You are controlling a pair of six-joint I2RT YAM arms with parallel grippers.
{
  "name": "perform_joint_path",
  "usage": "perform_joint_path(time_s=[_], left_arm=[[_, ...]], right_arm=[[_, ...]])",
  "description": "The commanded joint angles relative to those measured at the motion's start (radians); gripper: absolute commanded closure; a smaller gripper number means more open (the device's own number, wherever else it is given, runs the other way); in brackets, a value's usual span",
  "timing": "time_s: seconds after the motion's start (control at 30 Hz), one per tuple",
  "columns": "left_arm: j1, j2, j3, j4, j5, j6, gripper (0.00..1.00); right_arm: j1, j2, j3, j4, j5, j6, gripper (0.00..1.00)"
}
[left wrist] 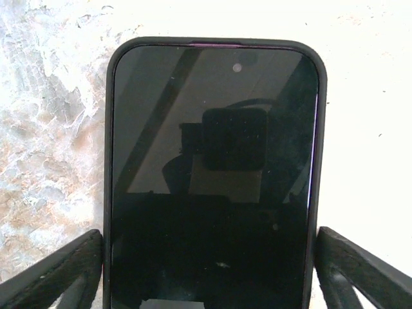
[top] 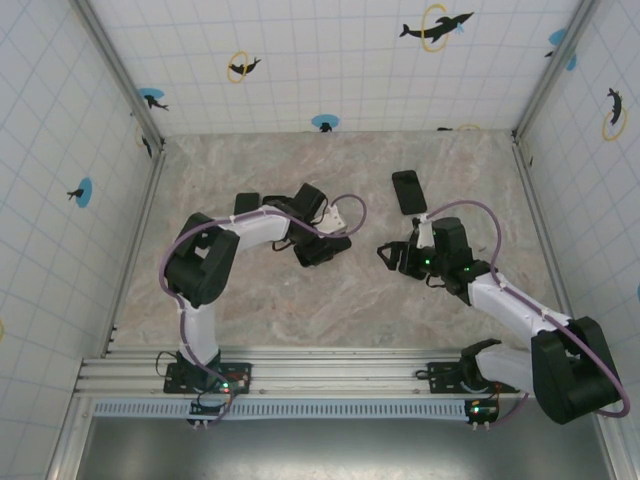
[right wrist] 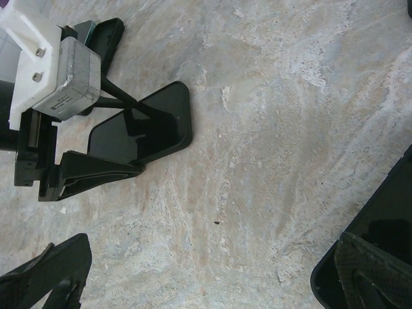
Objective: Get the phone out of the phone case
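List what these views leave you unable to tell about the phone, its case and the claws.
Left wrist view: the phone and phone case run off the bottom edge; whether the left claw touches the case is unclear.
Top view: the left arm covers that phone.
Right wrist view: a second dark slab is cut by the corner and overlapped by a finger of the right claw; phone or empty case, unclear.

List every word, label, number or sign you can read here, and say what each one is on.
No text can be read.
On the phone in its case: dark screen, nothing written.
On the grey metal block: any marking is too blurred to read.
On the wall stickers: dolphin and ring pictures, no words.
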Motion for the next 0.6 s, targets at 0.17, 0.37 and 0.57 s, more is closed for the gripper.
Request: perform_joint_path(time_s=[0.17, 0.37, 0.57], left_arm=[[-0.01, 0.036, -0.013, -0.049, -0.116, -0.027, 0.34], [-0.011, 0.015, 0.027, -0.059, -0.104, -0.168, 0.36], [-0.009, -0.04, 0.053, -0.007, -0.038, -0.427, 0.37]], right_arm=[[-0.011, -0.012, -0.026, 0.011, -0.026, 0.015, 0.0], [-0.01, -0.008, -0.039, 0.07, -0.054, 0.069, 0.0], [-0.008, -0.012, -0.098, 0.23, -0.133, 0.208, 0.02]])
